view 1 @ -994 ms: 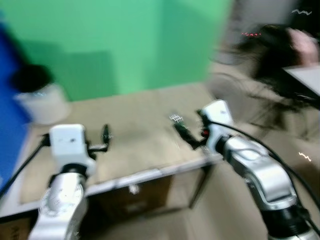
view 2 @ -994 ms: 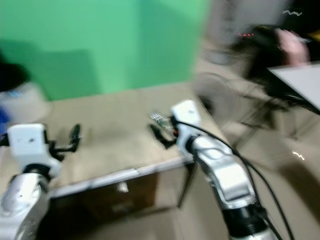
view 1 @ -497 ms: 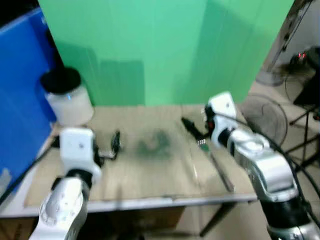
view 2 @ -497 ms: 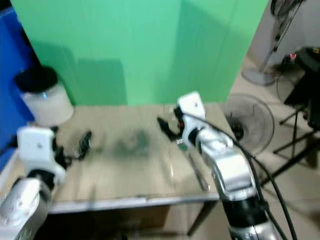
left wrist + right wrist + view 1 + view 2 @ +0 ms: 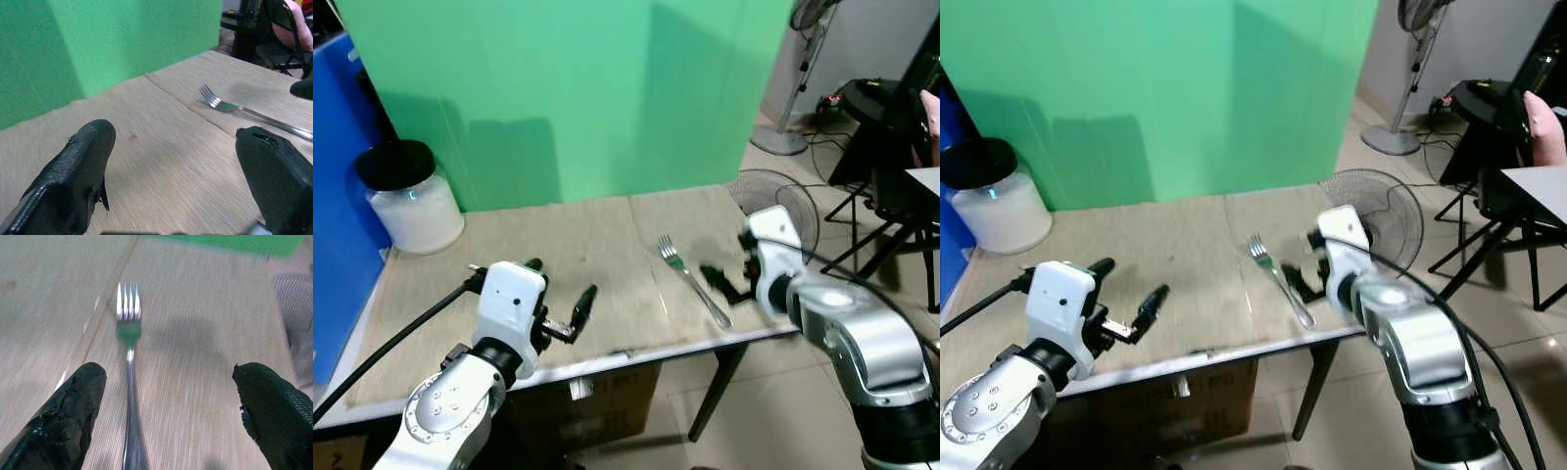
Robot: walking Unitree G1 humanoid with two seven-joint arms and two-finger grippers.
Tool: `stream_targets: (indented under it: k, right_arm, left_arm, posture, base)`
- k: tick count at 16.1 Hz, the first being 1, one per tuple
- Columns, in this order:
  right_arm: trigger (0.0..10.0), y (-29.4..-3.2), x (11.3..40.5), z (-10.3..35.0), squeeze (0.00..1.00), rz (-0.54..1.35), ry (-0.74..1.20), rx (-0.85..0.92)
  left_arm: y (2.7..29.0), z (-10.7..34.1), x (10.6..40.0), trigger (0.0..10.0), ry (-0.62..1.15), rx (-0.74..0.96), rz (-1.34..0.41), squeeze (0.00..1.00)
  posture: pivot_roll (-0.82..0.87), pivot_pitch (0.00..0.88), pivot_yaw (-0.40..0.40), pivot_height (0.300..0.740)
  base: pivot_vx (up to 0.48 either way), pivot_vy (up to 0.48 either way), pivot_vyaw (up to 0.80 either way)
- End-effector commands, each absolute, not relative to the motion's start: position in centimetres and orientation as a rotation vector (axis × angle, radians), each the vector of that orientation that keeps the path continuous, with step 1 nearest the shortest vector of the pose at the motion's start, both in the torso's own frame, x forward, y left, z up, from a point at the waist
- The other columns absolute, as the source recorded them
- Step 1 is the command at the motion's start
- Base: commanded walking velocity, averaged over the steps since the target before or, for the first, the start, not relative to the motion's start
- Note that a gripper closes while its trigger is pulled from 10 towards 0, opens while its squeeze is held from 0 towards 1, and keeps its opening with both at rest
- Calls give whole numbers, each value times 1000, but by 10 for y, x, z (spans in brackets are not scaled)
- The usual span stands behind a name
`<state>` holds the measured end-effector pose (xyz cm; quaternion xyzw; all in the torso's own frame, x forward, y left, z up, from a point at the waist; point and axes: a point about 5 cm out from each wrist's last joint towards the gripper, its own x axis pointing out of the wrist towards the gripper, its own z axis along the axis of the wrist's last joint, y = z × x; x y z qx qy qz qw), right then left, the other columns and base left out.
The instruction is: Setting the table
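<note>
- The fork point(image 5: 692, 279) is seen lying flat on the table point(image 5: 607, 245), toward the 3 o'clock side, tines toward 11 o'clock and handle running to 5 o'clock, its end close to the front edge.
- The right gripper point(image 5: 166, 416) is held just beside the handle end, at about 4 o'clock of the fork; its fingers point(image 5: 63, 421) are spread wide and nothing is gripped.
- The left gripper point(image 5: 176, 181) is held low over the table near 7 o'clock, well apart from the fork, likewise wide open and empty.
- A white jar with a black lid point(image 5: 406, 196) is set at 10 o'clock, clear of the work.
- Risk, as judged: the handle could be nudged off the near edge by a careless sweep of the right fingers.
- Risk: if a re-grasp is called for, a thin flat fork may be pushed along rather than pinched.
- Risk: the fork's placement may be judged poorly, since no plate is seen for reference.
- A person's hand point(image 5: 931, 113) is seen at 2 o'clock, well off the table.
</note>
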<state>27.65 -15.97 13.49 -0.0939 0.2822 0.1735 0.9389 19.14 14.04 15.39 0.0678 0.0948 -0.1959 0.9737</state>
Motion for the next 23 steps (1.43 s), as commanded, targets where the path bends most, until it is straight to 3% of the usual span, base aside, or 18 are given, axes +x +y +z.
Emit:
stream_targets:
  k: [1, 2, 3, 12, 16, 17, 18, 19, 20, 23]
  right_arm:
    - [10000, -155, 275, 131, 1000, 380, 628, -209]
    - [10000, -151, 273, 127, 878, 400, 659, -204]
    - [10000, -146, 273, 125, 0, 435, 663, -195]
    - [10000, -106, 309, 138, 0, 461, 483, -139]
    - [10000, -84, 331, 127, 0, 523, 503, -186]
    - [9608, -79, 338, 126, 0, 527, 502, -180]
    - [4275, -76, 342, 126, 0, 529, 499, -179]
    - [2824, -74, 345, 127, 0, 528, 501, -180]
    - [0, -73, 347, 127, 0, 519, 505, -175]
    - [0, -76, 356, 124, 0, 479, 528, -154]
  left_arm:
    - [139, 156, 190, 10000, 205, 138, -458, 0]
    - [138, 156, 188, 10000, 213, 140, -489, 0]
    - [137, 156, 187, 10000, 217, 141, -505, 0]
    - [143, 157, 190, 10000, 218, 163, -442, 0]
    - [139, 160, 189, 10000, 226, 158, -504, 0]
    - [137, 161, 187, 10000, 226, 159, -546, 0]
    - [135, 162, 185, 10000, 227, 159, -575, 0]
    - [134, 163, 183, 10000, 228, 157, -591, 0]
    - [133, 164, 182, 10000, 226, 152, -600, 0]
    - [131, 164, 181, 10000, 228, 145, -621, 0]
  posture:
    - [-57, 23, 0, 740]
    - [-58, 28, 2, 740]
    - [-53, 31, 2, 740]
    - [-38, 45, 4, 740]
    - [-34, 59, 7, 740]
    - [-31, 62, 7, 740]
    - [-28, 64, 6, 740]
    - [-28, 64, 6, 740]
    - [-27, 63, 3, 740]
    - [-30, 63, 2, 740]
  base:
    - [0, 0, 0]
    - [0, 0, 0]
    - [0, 0, 0]
    - [0, 0, 0]
    - [0, 0, 0]
    - [0, 0, 0]
    - [0, 0, 0]
    - [0, 0, 0]
    - [0, 0, 0]
    - [0, 0, 0]
